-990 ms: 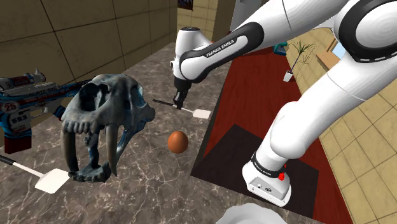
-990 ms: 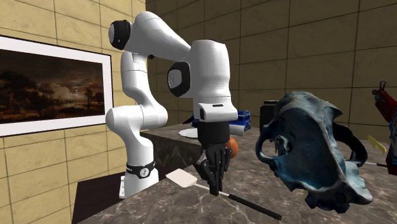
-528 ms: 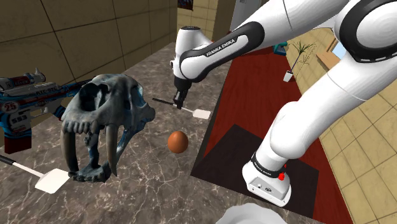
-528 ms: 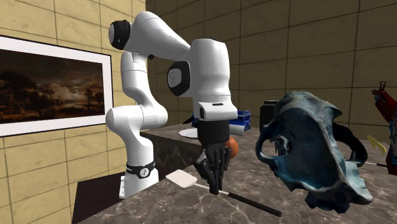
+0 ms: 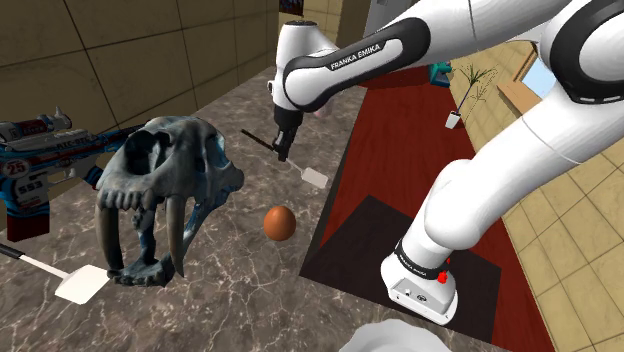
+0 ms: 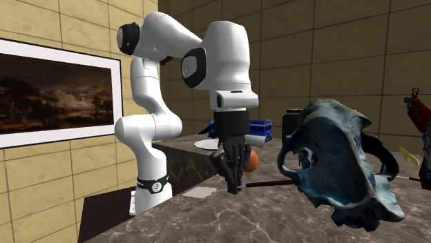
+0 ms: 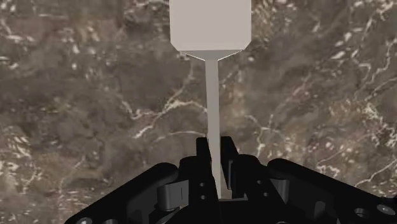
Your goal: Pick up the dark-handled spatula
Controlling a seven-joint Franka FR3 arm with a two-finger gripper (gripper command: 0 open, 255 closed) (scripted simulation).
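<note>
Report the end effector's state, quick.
End effector: closed, holding the dark-handled spatula by its thin shank, which is clasped between the two fingers.

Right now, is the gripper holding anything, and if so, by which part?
Yes. The gripper is shut on the spatula, clasping its thin pale neck between the flat blade and the dark handle.

My white, dark-jointed arm (image 5: pixel 490 160) reaches out from its base, and the wrist bends straight down. My all-black two-finger gripper (image 6: pixel 233 185) hangs vertical (fingertips lowest), pinched tight on the thin shank of the dark-handled spatula (image 7: pixel 212 76).
</note>
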